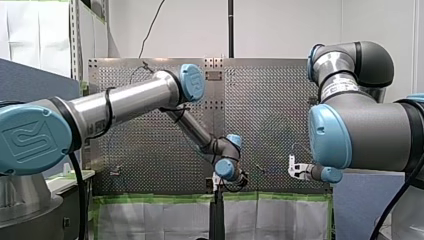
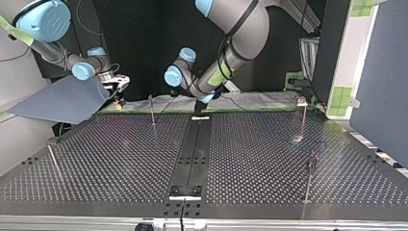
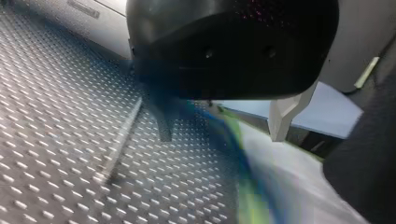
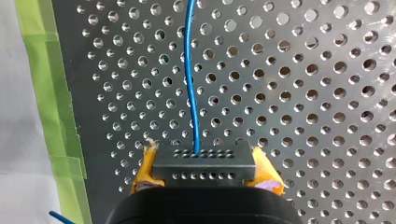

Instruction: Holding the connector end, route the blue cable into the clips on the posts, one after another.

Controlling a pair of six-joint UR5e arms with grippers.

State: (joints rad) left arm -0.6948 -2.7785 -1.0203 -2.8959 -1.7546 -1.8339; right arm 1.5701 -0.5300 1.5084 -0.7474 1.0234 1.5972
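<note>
Posts [image 2: 152,109]: four | right gripper [image 4: 203,164] clamped on one connector [image 4: 204,173] | one blue cable [image 4: 188,84] leaving it | left gripper [image 3: 225,127] fingers apart, empty

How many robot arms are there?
2. My left arm enters at the front view's left, reaching toward the middle. My right arm enters at its right, jaws shut on the connector of the blue cable. None looks hidden.

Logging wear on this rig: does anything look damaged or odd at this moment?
The yellow pads of my right gripper look ragged and torn along their tips, either side of the dark connector they clamp. The blue cable leaves the connector cleanly. Nothing else stands out.
</note>
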